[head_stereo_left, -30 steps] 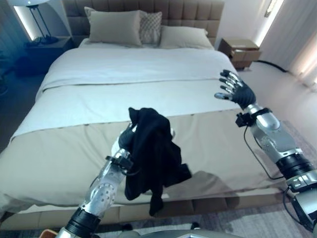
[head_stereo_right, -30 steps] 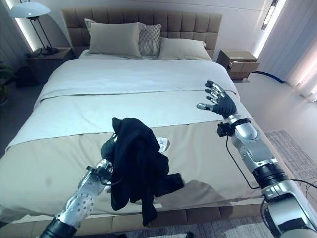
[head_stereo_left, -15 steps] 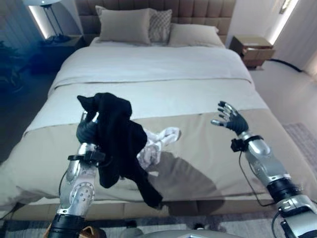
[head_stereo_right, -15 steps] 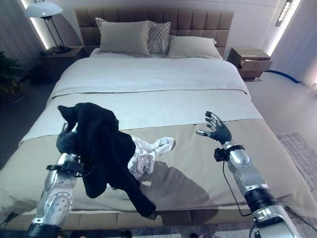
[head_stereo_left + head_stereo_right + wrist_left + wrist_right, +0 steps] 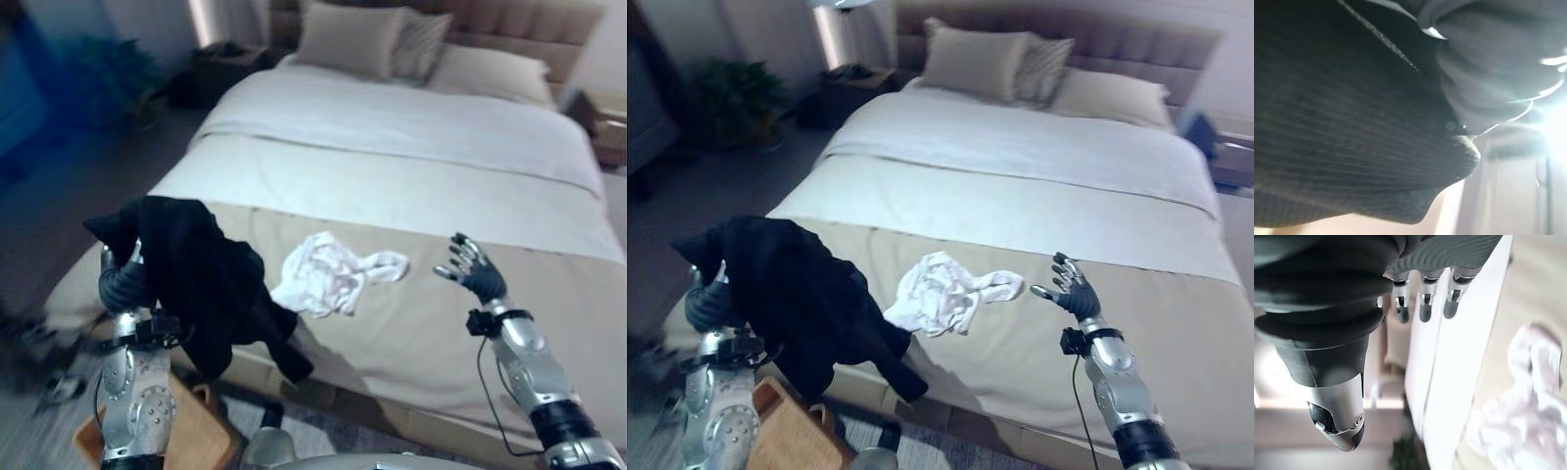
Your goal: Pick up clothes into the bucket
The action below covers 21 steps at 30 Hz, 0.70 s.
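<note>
Across a bed (image 5: 1048, 157) made up in white and beige, with pillows (image 5: 975, 61) at a padded headboard, a crumpled white garment (image 5: 945, 292) lies near the foot. At its left corner the left hand (image 5: 121, 286) holds a black garment (image 5: 201, 279) aloft; draped cloth hides most of its fingers. Below, a brown wooden bucket (image 5: 789, 431) shows partly, contents unreadable. Right hand (image 5: 1073, 294) hovers spread, empty.
</note>
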### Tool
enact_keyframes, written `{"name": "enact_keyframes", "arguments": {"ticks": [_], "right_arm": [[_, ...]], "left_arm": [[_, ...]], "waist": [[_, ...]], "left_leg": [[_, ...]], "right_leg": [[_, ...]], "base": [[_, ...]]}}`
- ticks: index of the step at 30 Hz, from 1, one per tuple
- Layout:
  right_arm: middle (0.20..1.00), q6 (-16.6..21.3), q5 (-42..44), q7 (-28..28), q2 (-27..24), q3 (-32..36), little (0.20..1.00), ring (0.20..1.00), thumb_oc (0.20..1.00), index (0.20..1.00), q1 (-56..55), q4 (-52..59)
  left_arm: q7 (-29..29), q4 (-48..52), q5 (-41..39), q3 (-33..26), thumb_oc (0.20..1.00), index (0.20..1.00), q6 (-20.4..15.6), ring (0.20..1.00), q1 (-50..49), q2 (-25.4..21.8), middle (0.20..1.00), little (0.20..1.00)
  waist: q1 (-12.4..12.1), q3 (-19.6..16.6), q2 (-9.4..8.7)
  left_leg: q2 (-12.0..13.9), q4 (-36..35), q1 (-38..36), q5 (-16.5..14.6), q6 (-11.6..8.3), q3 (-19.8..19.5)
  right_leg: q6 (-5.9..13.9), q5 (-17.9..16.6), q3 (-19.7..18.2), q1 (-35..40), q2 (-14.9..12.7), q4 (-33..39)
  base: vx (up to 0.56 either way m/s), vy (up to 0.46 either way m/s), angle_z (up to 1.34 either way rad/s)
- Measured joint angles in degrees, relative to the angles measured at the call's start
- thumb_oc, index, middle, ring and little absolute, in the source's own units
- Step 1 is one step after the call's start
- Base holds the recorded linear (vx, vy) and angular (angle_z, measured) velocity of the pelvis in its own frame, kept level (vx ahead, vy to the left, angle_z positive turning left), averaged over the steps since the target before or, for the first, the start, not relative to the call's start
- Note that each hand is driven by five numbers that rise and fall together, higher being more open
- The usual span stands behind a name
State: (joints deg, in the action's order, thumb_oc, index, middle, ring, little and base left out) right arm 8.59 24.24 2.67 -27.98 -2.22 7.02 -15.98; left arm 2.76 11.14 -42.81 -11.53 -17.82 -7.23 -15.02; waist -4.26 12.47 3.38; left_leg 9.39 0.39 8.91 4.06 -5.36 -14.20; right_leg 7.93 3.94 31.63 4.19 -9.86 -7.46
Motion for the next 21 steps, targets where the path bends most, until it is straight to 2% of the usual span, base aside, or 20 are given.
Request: {"name": "enact_keyframes", "arguments": {"ticks": [1,2,3,4,5,6,7,9,11,13,14,15,17,18,21], "right_arm": [[1.0,0.2,0.0,-0.5,0.1,-0.3,1.0,1.0,1.0,1.0,0.2,0.3],[1.0,0.2,0.0,-0.6,0.3,-0.4,1.0,1.0,1.0,1.0,0.5,0.5],[1.0,0.2,0.0,-0.9,0.5,-0.5,1.0,1.0,1.0,1.0,1.4,0.7],[1.0,0.2,0.0,-1.3,0.5,-0.8,1.0,1.0,1.0,1.0,1.8,1.1],[1.0,0.3,0.0,-1.7,-0.2,-0.9,1.0,1.0,1.0,1.0,1.7,2.9],[1.0,0.7,0.0,-1.9,0.3,-0.4,1.0,1.0,1.0,1.0,1.7,3.3],[1.0,0.9,-0.1,-2.6,1.1,-0.8,1.0,1.0,1.0,1.0,1.6,3.5],[1.0,1.1,-0.1,-2.9,3.0,-0.6,1.0,1.0,1.0,1.0,1.3,4.5],[1.0,1.1,-0.1,-3.0,3.6,-0.5,1.0,1.0,1.0,1.0,0.8,4.6],[1.0,1.2,-0.1,-3.7,4.8,-0.6,1.0,1.0,1.0,1.0,0.2,4.6],[1.0,1.2,-0.1,-3.9,5.1,-1.2,1.0,1.0,1.0,1.0,0.3,4.5],[1.0,1.2,0.0,-4.0,5.5,-1.9,1.0,1.0,1.0,1.0,1.0,4.3],[1.0,1.3,0.0,-4.0,6.4,-4.4,1.0,1.0,1.0,1.0,3.8,4.4],[1.0,1.4,0.0,-4.3,6.5,-4.4,1.0,1.0,1.0,1.0,4.3,4.2],[1.0,1.5,0.1,-4.5,6.3,-4.7,1.0,1.0,1.0,1.0,4.2,4.3]], "left_arm": [[1.2,-1.3,1.7,0.0,0.2,0.2,0.0,0.2,1.9,-0.6,0.2,0.2],[1.8,-2.3,2.4,0.1,0.2,0.2,-0.1,0.2,3.5,-1.5,0.2,0.2],[3.3,-5.2,4.7,0.2,0.2,0.2,-0.1,0.2,6.2,-2.4,0.2,0.2],[4.0,-6.3,6.0,0.2,0.2,0.2,-0.1,0.2,6.6,-2.6,0.2,0.2],[4.5,-6.6,6.6,0.5,0.2,0.2,-0.2,0.2,6.2,-2.3,0.2,0.2],[4.8,-7.1,7.8,0.9,0.2,0.2,-0.3,0.2,6.9,-2.6,0.2,0.2],[5.5,-9.2,10.1,1.7,0.2,0.2,-0.4,0.2,9.1,-3.5,0.2,0.2],[7.6,-10.6,12.9,1.8,0.2,0.2,-0.1,0.2,10.5,-4.4,0.2,0.2],[9.0,-11.2,13.6,2.1,0.2,0.2,-0.1,0.2,11.2,-4.1,0.2,0.2],[10.9,-12.1,15.1,2.9,0.2,0.2,0.0,0.2,11.7,-4.0,0.2,0.2],[11.9,-12.5,15.2,3.5,0.2,0.2,-0.1,0.2,12.2,-4.3,0.2,0.2],[12.7,-12.9,15.9,3.4,0.2,0.2,-0.4,0.2,12.0,-4.9,0.2,0.2],[14.2,-14.8,17.3,2.8,0.2,0.2,-0.4,0.2,12.4,-8.1,0.2,0.2],[15.1,-15.4,17.4,2.8,0.2,0.2,-0.2,0.2,12.5,-7.7,0.2,0.2],[17.6,-16.2,20.2,2.8,0.2,0.2,-0.2,0.2,12.7,-7.3,0.2,0.2]], "waist": [[0.3,0.7,-0.86],[0.5,1.6,-2.65],[0.6,2.9,-4.82],[0.8,3.0,-4.88],[1.9,2.2,-2.59],[2.8,2.2,-2.5],[3.7,2.3,-4.18],[3.7,2.1,-5.26],[3.7,2.2,-5.62],[5.4,2.6,-5.95],[5.6,2.9,-5.86],[5.2,2.8,-6.01],[4.2,3.4,-8.33],[4.8,3.8,-7.9],[4.8,5.3,-7.61]], "left_leg": [[1.0,-0.7,0.6,-3.3,2.39,5.4],[0.4,0.0,1.2,-5.3,4.69,9.3],[-0.3,7.2,3.0,-5.5,7.29,14.8],[-0.5,11.5,3.2,-5.7,6.96,16.6],[0.0,12.7,1.7,-5.6,6.8,17.2],[0.0,10.7,0.9,-4.8,2.26,17.2],[-1.8,8.6,0.4,-3.7,3.03,17.3],[-3.3,7.8,0.0,-2.4,2.84,17.3],[-4.5,8.6,0.3,-1.8,2.57,16.4],[-6.2,10.7,1.0,-1.8,2.64,15.2],[-5.9,10.7,1.0,-2.0,2.91,14.1],[-5.4,10.2,1.0,-2.0,2.94,14.4],[-5.5,10.4,1.6,-2.0,2.78,16.5],[-4.4,10.9,2.9,-2.1,2.46,15.7],[-2.6,10.8,5.7,-1.1,1.45,15.3]], "right_leg": [[-2.71,0.7,0.7,-1.3,-1.7,-2.2],[-3.47,1.7,1.3,-1.7,-3.6,-3.1],[-3.67,2.4,2.2,-2.5,-7.4,-5.3],[-3.01,2.8,2.0,-2.6,-8.1,-5.9],[-1.59,3.5,2.1,-2.3,-7.3,-8.0],[-1.15,4.1,2.1,-2.3,-7.9,-9.5],[-1.04,4.1,1.9,-2.3,-9.9,-10.3],[-0.62,3.5,1.8,-2.2,-11.0,-10.2],[-1.01,3.2,1.6,-1.8,-12.0,-11.1],[-1.32,3.1,-1.8,-1.8,-13.5,-14.9],[-0.89,3.7,-6.8,-4.6,-13.9,-19.4],[0.0,5.1,-8.6,-6.1,-13.6,-18.9],[0.76,4.7,-10.2,-8.6,-12.7,-13.4],[1.84,4.8,-9.9,-9.3,-11.7,-13.8],[1.56,5.1,-9.8,-12.7,-9.9,-15.3]], "base": [[-0.25,0.023,0.7],[-0.22,0.024,0.74],[-0.13,0.024,0.37],[-0.05,0.075,0.3],[0.02,0.084,0.25],[0.07,0.153,0.56],[0.11,0.162,0.5],[0.07,0.2,0.35],[0.01,0.12,0.46],[-0.08,0.108,0.65],[-0.08,0.063,0.24],[-0.09,0.047,-0.16],[-0.13,0.036,-0.34],[-0.13,0.026,-0.07],[-0.18,0.004,-0.06]]}}
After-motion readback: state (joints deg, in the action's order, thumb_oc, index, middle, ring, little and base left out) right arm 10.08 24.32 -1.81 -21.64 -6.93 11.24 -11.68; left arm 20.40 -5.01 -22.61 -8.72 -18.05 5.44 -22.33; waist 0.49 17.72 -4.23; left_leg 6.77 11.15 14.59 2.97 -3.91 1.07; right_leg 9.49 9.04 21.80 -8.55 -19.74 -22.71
